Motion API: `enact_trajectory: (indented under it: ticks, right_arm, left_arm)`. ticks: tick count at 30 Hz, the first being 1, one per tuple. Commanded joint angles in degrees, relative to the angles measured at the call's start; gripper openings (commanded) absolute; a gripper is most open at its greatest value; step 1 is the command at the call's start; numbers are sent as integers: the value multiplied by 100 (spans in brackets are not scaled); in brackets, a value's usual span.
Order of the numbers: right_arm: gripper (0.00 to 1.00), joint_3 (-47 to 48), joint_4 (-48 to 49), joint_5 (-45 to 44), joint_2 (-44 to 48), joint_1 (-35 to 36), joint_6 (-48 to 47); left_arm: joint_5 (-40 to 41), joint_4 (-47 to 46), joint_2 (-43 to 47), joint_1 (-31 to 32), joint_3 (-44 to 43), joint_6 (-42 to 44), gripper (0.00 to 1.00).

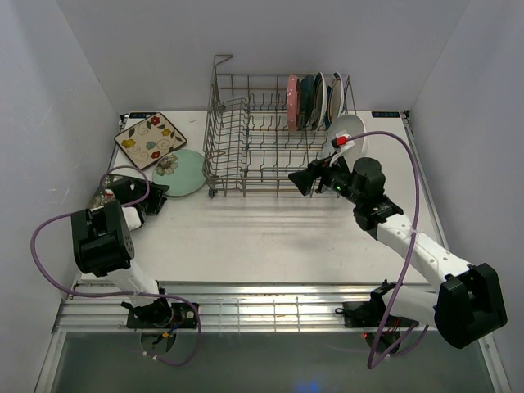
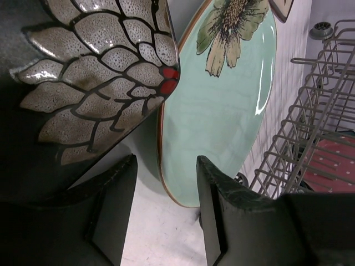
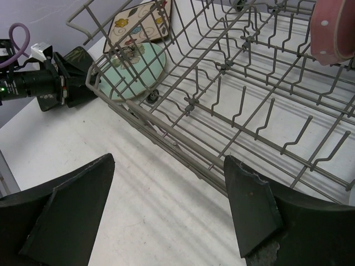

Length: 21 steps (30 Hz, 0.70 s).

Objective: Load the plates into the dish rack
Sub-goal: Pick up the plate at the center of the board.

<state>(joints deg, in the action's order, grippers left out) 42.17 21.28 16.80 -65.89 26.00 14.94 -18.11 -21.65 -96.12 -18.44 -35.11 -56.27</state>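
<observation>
The left tool has its 2 fingers apart, and nothing sits in the gap. Only bare surface shows between them, with the near rim of the mint round plate just beyond. The dark floral square plate is off to the side of the left finger and looms over it, with 1 corner reaching toward the gap. I cannot tell whether its edge touches that finger. The mint plate lies flat straight ahead, with its rim in line with the opening. The coming move turns on this. The tool is aimed at the seam between the 2 plates, so a small shift left would take the dark plate's edge, while a push forward would meet the mint rim.

Farther out, the cream floral square plate lies flat beyond the mint one. That leaves 3 plates on the surface, all on the left. The dish rack stands to their right, with the pink dotted plate and others upright at its far right end. The tines nearer the left arm are free.

The right tool hangs wide apart and holds nothing. It is just outside the rack's near wall, well apart from all 3 plates. The left arm is plainly the nearer one.
</observation>
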Motion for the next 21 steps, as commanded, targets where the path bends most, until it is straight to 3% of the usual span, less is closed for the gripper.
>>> enact_trajectory:
  ticks: [1, 17, 21]
  right_arm:
    - [85, 1, 359, -1, -47, 19, 35]
    - [85, -86, 412, 17, 41, 19, 79]
    - [85, -95, 430, 25, 23, 19, 88]
  left_arm:
    - [299, -6, -170, 77, -162, -156, 57]
    - [519, -129, -338, 323, -330, -165, 26]
    - [606, -129, -162, 358, -286, -104, 13]
